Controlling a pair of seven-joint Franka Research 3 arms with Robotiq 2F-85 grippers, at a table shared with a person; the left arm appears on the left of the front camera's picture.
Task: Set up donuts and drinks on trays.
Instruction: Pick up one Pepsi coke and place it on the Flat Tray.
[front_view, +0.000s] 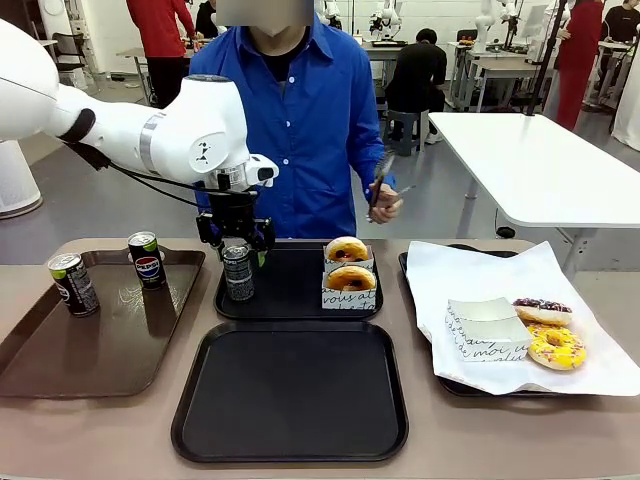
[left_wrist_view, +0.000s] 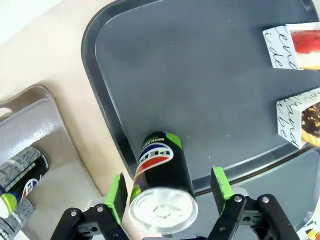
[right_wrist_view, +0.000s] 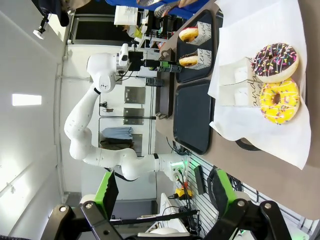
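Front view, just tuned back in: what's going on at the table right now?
The left gripper sits open around a can standing on the far black tray. Its fingers are on either side with gaps showing, so it isn't clamped. Two sleeved donuts sit on that tray too. Two more cans stand on the brown tray. The person on the far side holds tongs. The right gripper is open, holding nothing.

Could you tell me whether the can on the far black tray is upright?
Upright: the can stands on its base on the tray.
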